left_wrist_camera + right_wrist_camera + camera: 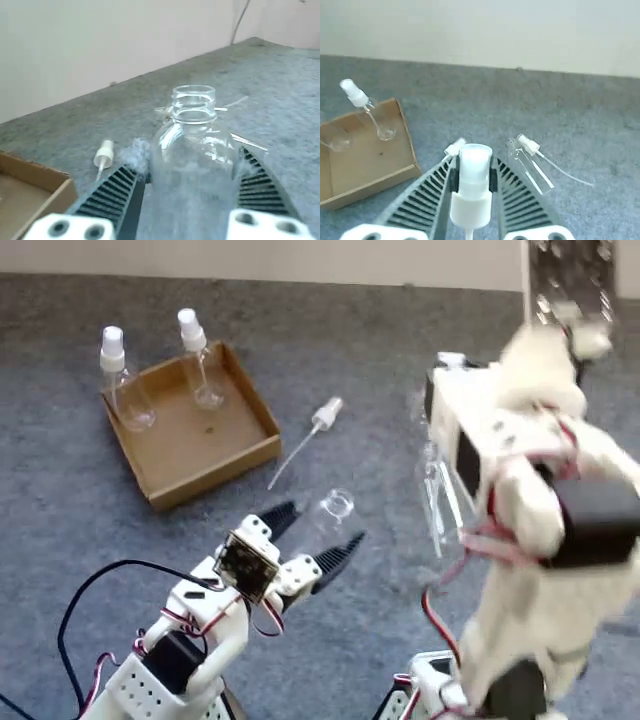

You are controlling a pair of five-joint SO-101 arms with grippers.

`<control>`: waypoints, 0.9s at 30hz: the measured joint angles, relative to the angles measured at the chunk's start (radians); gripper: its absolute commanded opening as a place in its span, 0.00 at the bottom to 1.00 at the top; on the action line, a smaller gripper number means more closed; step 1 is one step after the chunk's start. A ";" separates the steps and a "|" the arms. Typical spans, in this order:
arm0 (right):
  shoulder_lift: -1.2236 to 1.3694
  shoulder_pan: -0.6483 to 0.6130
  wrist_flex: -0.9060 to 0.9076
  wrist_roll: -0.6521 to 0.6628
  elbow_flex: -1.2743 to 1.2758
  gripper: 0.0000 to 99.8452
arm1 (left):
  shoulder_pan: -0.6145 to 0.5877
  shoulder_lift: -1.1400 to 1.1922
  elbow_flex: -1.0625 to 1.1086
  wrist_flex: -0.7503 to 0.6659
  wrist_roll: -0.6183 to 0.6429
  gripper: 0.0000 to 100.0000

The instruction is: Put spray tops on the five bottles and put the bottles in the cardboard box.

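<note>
A clear bottle [335, 506] with a bare neck is held above the grey carpet. My left gripper [322, 525] is closed on it, one finger on either side. Seen from the left wrist, the bottle [192, 150] is held between the black fingers [117, 192]. My right gripper [471, 175] is shut on a white spray top [472, 185], held upright above the carpet. The cardboard box [215, 465] at the back left holds two capped bottles [120, 380] [200, 365]. A loose spray top [322, 418] with its tube lies between the box and the right arm [520, 470].
Another clear bottle [532, 167] with a spray top lies on the carpet beyond my right gripper. The box [365, 180] sits off to one side in that view. Open carpet lies around the box and in front of the wall.
</note>
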 measured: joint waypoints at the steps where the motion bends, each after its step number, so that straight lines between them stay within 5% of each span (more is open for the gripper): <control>1: -0.038 0.000 0.000 0.000 0.020 0.01 | 0.021 0.000 0.000 0.000 0.000 0.15; 13: -0.393 -0.008 -0.031 0.000 0.284 0.01 | 0.180 0.000 0.000 0.000 0.000 0.16; 27: -0.809 -0.008 -0.474 0.000 0.951 0.01 | 0.270 0.000 0.000 0.000 0.000 0.15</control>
